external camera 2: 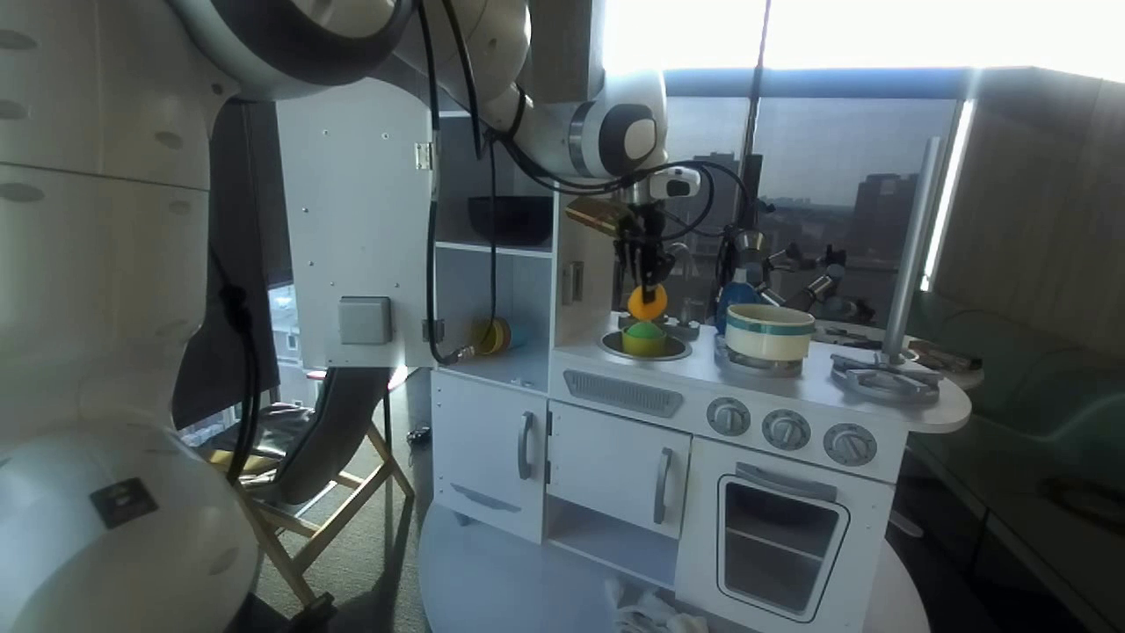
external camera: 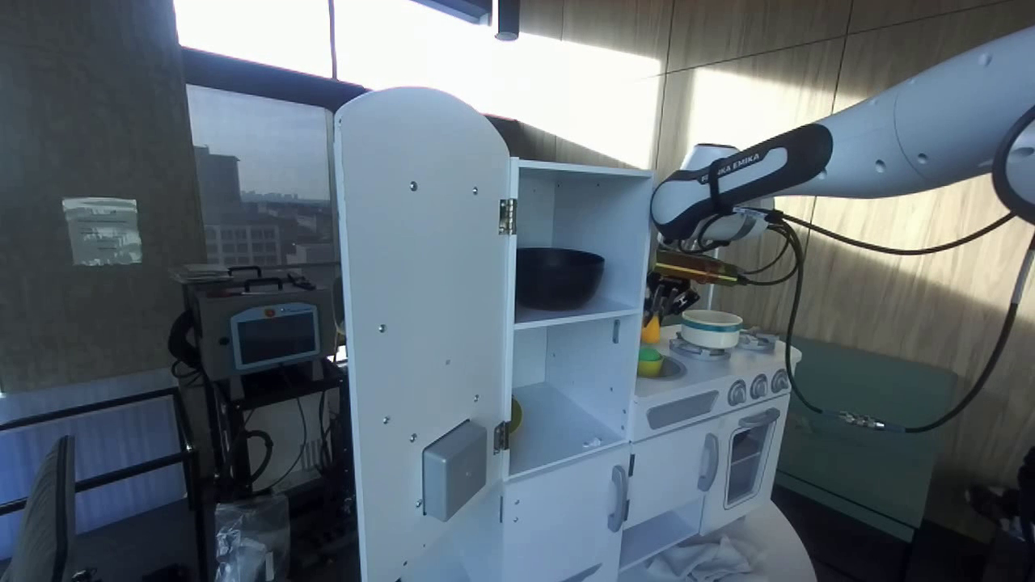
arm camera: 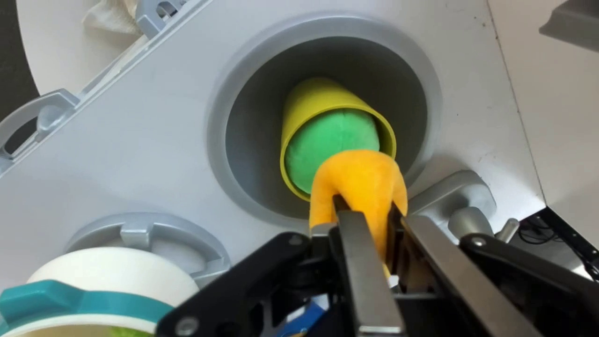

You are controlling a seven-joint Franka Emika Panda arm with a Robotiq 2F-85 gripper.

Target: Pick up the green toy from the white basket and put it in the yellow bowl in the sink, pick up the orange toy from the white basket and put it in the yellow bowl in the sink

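My gripper (arm camera: 368, 208) is shut on the orange toy (arm camera: 348, 171), a soft plush piece bulging around the fingertips. In an exterior view the orange toy (external camera 2: 647, 302) hangs just above the yellow bowl (external camera 2: 643, 348). In the wrist view the yellow bowl (arm camera: 309, 96) is deep like a cup and stands in the round grey sink (arm camera: 219, 126). The green toy (arm camera: 332, 138) sits inside the bowl and fills most of it. The orange toy overlaps the bowl's near rim in that view. A white pot with a teal band (external camera 2: 769, 332), perhaps the white basket, stands on the stove.
The grey faucet (arm camera: 461, 189) stands close beside the sink. A tall white cabinet (external camera: 582, 477) with its door (external camera: 428, 291) open rises next to it. A black bowl (external camera: 558, 279) and a yellow cup (external camera 2: 494, 337) are on its shelves. A blue bottle (external camera 2: 736, 294) is behind the pot.
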